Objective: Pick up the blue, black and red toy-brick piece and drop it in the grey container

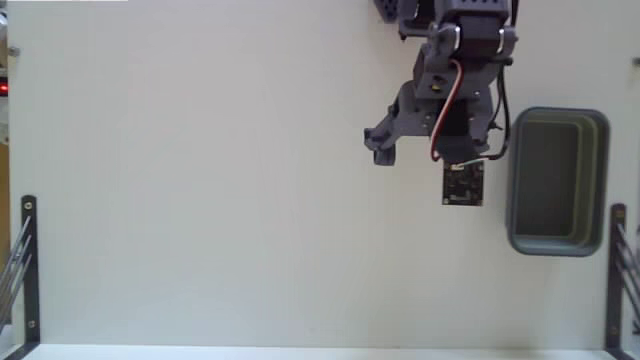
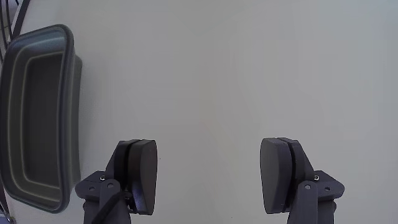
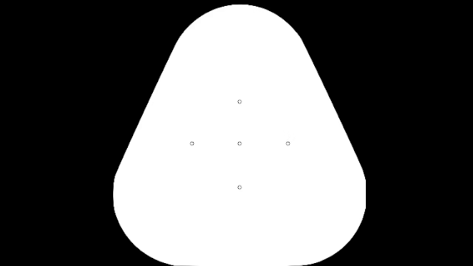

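The dark grey two-finger gripper on the arm stands with its fingers spread wide and released in the wrist view, and nothing lies between the two pads: only bare pale bench shows in the gap and ahead of them. The blue, red and black toy-brick piece cannot be found in either view; the bench around the fingers is bare, and whether the piece sits inside the bin, under the arm or out of frame cannot be told. The dark grey rounded-rectangular plastic container with its thick raised rim lies off to the left of the fingers in the wrist view, near but apart from them, and the part of its floor that shows there looks empty. In the fixed view the same container sits just to the right of the arm, and its inside likewise shows no coloured speck, though the view is small and dim there. A small square black circuit board with pale dots hangs at the arm's lower end in the fixed view; it is part of the rig, not the brick. Judged from this, no grasp is in hand: either the drop is already made and unseen, or the piece has yet to be located, so progress cannot be settled.
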